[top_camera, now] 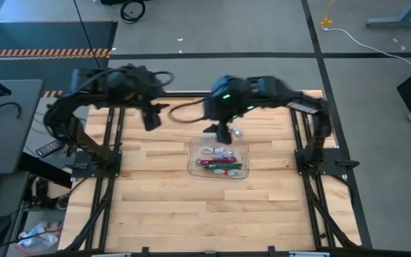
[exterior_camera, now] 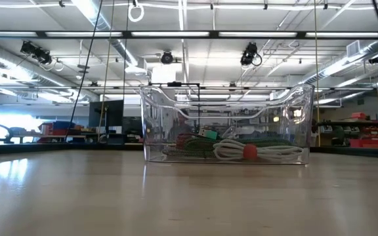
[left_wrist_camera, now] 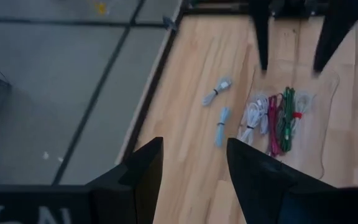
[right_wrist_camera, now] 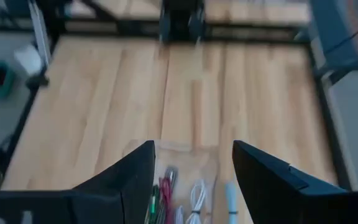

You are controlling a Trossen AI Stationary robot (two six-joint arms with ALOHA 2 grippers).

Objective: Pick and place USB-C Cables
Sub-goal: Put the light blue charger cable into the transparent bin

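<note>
The clear tray (top_camera: 242,147) stands mid-table and holds white, dark red and green USB-C cables (top_camera: 220,163); in the low view they lie on the floor of the tray (exterior_camera: 163,118). Two grey-blue cables (left_wrist_camera: 217,91) (left_wrist_camera: 221,118) lie loose on the wood just beyond the tray's far side; the high view shows one of them (top_camera: 237,133). My right gripper (top_camera: 223,133) (right_wrist_camera: 193,149) hangs open above the tray's far edge, beside those loose cables. My left gripper (top_camera: 150,119) (left_wrist_camera: 194,146) is open and holds nothing, raised over the far left of the table.
Bare wood lies on the near side and on both sides of the tray. Dark frame rails (top_camera: 109,153) (top_camera: 312,153) run along the table's left and right. Beyond the far edge is grey floor with a taped line (left_wrist_camera: 92,106).
</note>
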